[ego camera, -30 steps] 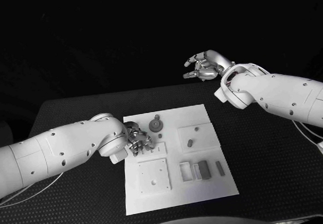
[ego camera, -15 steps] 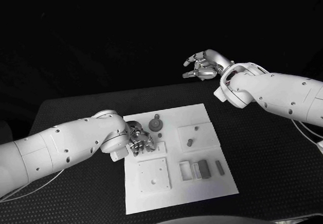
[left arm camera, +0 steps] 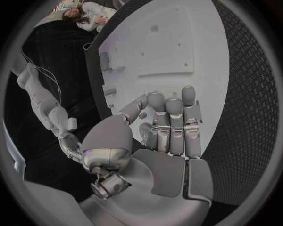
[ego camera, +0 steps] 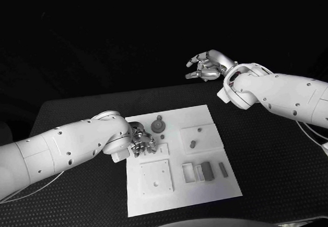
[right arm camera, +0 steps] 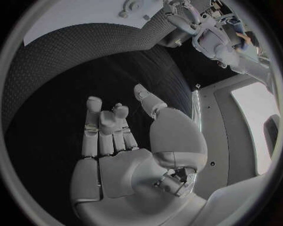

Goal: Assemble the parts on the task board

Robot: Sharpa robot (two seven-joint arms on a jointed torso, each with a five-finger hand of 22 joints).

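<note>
The left hand (ego camera: 141, 139) hangs low over the left edge of the white task board (ego camera: 215, 188), fingers bent downward and apart, nothing visibly in them (the wrist view shows the palm bare). Just beside it on the flat board stand a round grey part (ego camera: 158, 126) and, nearer, a square plate (ego camera: 156, 177) and small rectangular blocks (ego camera: 207, 171). Beyond the textured black table (ego camera: 280, 163), the right hand (ego camera: 206, 66) is raised, loosely curled, holding nothing.
</note>
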